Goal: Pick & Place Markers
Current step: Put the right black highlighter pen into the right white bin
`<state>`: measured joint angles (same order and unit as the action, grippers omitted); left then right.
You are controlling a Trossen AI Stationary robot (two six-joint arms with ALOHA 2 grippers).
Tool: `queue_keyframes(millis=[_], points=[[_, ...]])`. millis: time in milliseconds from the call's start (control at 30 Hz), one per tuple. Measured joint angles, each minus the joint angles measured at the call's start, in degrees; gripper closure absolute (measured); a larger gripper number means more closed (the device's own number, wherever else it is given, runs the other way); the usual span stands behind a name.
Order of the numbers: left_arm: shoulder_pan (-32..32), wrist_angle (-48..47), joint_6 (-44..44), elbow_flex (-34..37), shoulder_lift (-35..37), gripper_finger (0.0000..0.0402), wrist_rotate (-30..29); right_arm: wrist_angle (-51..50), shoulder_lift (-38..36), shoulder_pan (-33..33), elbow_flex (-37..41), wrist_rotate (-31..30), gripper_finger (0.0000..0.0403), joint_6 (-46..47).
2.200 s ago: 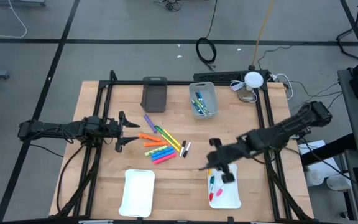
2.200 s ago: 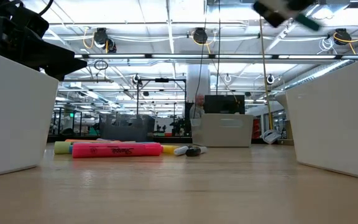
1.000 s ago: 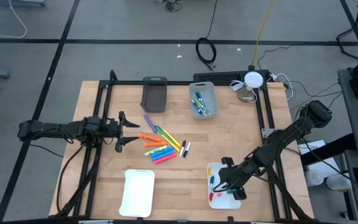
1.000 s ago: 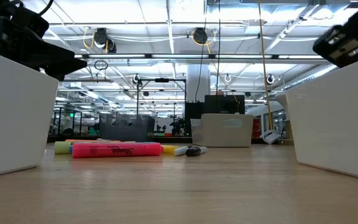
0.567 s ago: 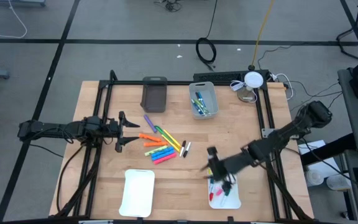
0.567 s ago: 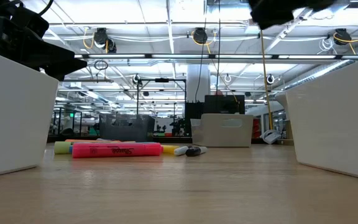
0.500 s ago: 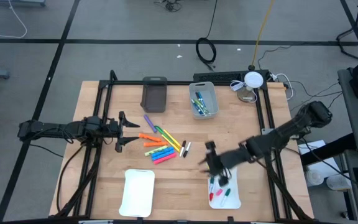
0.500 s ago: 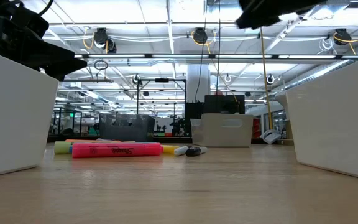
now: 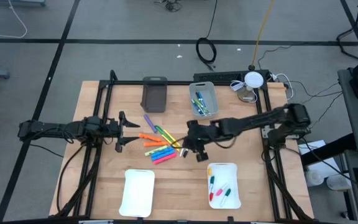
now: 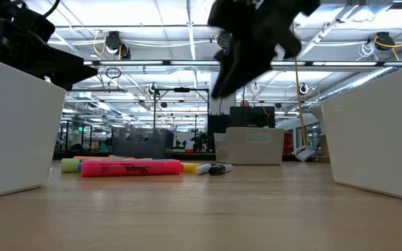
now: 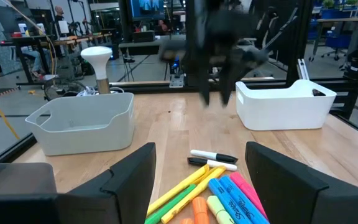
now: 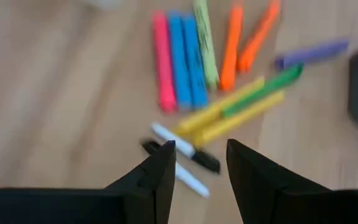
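Observation:
Several chunky markers (image 9: 157, 147) in orange, pink, blue, yellow, green and purple lie flat on the wooden table, with two thin markers (image 9: 184, 148) beside them. My right gripper (image 9: 194, 148) hangs open and empty above the thin markers (image 12: 185, 154), high over the table in the low view (image 10: 222, 84). My left gripper (image 9: 122, 132) is open and empty at the pile's left; its wrist view shows the markers (image 11: 210, 186) just ahead. More markers lie in the right white tray (image 9: 224, 200) and in the light grey bin (image 9: 202, 88).
A dark grey bin (image 9: 155, 93) stands at the far side, left of the light grey bin. A second white tray (image 9: 137, 191) sits near the front left. A white lamp (image 9: 253, 79) and cables are at the far right corner. Black frame rails (image 9: 101, 124) run along both sides.
My right gripper has come down from higher over the right white tray and swung left and a little toward the far side, ending above the two thin markers by the pile. The pile has not moved.

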<state>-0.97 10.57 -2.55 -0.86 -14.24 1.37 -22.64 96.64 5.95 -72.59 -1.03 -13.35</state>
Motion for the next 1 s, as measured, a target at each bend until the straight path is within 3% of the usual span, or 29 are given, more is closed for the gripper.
queue_keyframes(millis=[500, 833, 1000], points=[[0.0, 0.0, 0.0, 0.0, 0.0, 0.0151, 0.0, 2.2, 15.3, -3.4, 0.0, 1.5, 0.0270, -7.9], [0.0, 0.0, 0.0, 0.0, 0.0, 0.0151, 0.0, 1.8, 16.7, -4.4, -0.1, 4.3, 0.0273, -5.3], [0.0, 0.0, 0.0, 0.0, 0.0, 0.0151, 0.0, 0.6, 16.7, -3.9, 0.0, 4.3, 0.0312, -3.9]])
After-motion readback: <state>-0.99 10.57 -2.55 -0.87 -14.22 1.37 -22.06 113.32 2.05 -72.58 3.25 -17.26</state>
